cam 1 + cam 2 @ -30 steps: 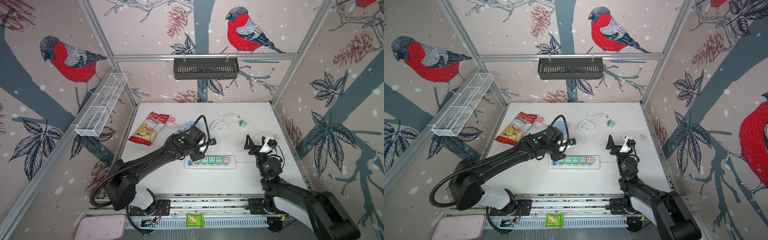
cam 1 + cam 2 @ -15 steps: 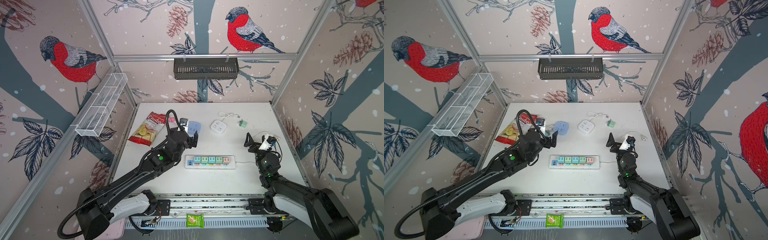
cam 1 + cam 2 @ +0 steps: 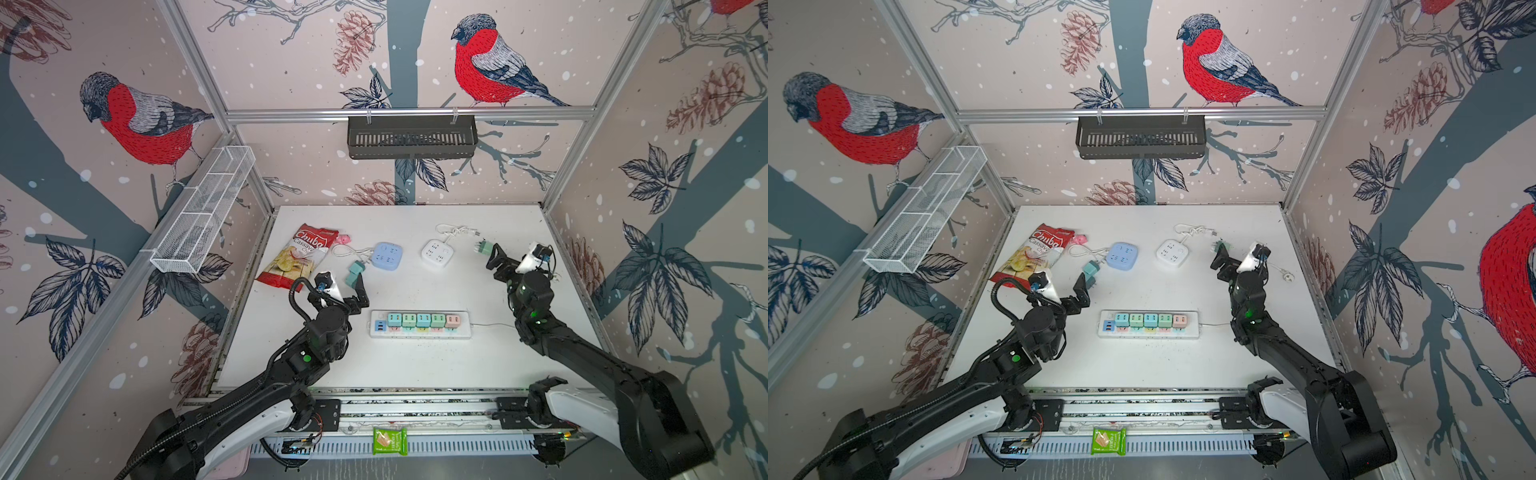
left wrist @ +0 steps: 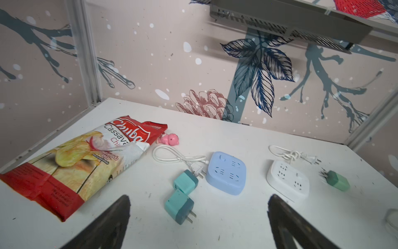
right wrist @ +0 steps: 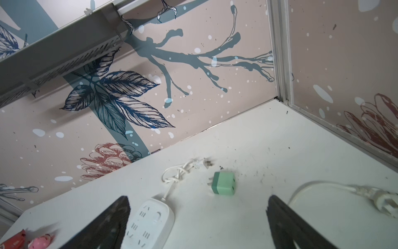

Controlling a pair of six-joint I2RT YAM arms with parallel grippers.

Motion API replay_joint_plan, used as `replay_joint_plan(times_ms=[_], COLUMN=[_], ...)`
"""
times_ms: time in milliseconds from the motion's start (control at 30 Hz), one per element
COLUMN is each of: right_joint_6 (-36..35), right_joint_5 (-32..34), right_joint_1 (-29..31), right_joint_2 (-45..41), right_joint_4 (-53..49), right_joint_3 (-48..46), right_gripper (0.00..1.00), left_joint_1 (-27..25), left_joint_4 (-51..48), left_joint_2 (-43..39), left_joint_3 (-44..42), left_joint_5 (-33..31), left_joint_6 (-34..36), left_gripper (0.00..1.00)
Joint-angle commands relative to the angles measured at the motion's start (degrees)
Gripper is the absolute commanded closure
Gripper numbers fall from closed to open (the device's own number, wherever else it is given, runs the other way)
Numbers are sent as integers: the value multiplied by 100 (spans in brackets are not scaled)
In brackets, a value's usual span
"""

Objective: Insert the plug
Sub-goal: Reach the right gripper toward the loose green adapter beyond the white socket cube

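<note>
White tabletop carries a long white power strip at centre. At its 10 o'clock lie a teal cube plug and a second teal plug, just ahead of the left gripper, which is spread wide and empty. At 1 o'clock a green cube plug lies before the right gripper, also wide and empty.

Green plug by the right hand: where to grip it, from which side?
Pinch the green plug across the side faces of its pale rear body, open right hand coming from above. It lies flat, nothing touching it, prongs level toward the white cord; that likely keeps the prong end free for insertion.
</note>
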Motion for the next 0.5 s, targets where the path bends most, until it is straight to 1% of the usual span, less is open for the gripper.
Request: replay_joint_plan(times_ms=[0, 100, 233, 367, 467], right_joint_6=[273, 235, 186, 124, 110], right_joint_5=[-186, -181, -30, 36, -57], right_joint_1=[101, 250, 464, 563, 578], right_joint_2=[225, 595, 1297, 1889, 2470], right_joint_4=[-1615, -2191, -2999, -3308, -3502], right_joint_3=[657, 1290, 2094, 2542, 2936], right_gripper=[3, 9, 10, 10, 9], left_joint_1=[91, 104, 107, 114, 119], left_joint_4=[1065, 937, 950, 918, 874], left_joint_2=[-142, -88, 73, 259, 310], left_joint_3=[-151, -63, -17, 51, 98], left_joint_5=[594, 816, 961, 933, 975], left_joint_6=[80, 29, 38, 44, 35], left_gripper=[1, 2, 1, 1, 2])
